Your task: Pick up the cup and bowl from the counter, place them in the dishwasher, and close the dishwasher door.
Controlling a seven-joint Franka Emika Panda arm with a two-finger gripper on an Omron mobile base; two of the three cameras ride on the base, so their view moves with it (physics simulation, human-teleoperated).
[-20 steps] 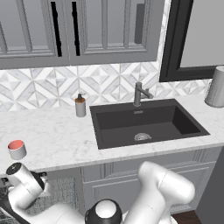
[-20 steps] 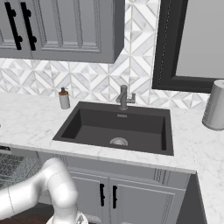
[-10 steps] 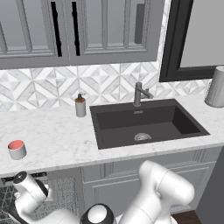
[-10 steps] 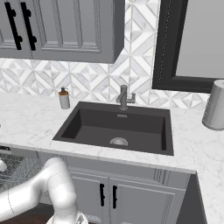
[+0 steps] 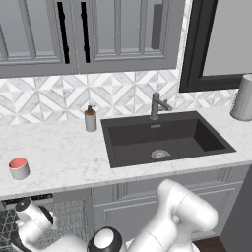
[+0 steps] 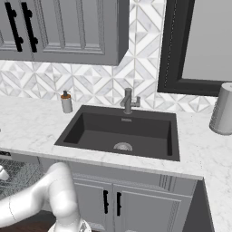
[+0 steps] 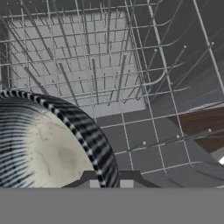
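Long white marble counter (image 5: 64, 152) across both base views, black sink (image 5: 165, 138) set into it, faucet (image 5: 156, 105) at the back rim
Grey panelled upper cabinets (image 5: 88, 34) above, black-framed window (image 5: 216, 42) to the right
Dishwasher (image 5: 29, 224) open under the counter's left end, grey wire rack (image 7: 109, 74) visible inside, also at the left edge of the right base view (image 6: 13, 174)
White arm bent low into the dishwasher opening at lower left of the left base view
Tall grey canister (image 5: 243, 97) on the counter's far right
Soap bottle (image 5: 90, 118) just left of the sink
Bowl (image 7: 48, 148) in hand view, dark ribbed rim, speckled inside, over the wire rack; rim sits between the fingertips
Gripper (image 7: 109, 183) jaws pinching the bowl rim, nearly pressed together
Cup (image 5: 19, 168) upright on the counter's left end, red top up, well apart from the sink and the gripper
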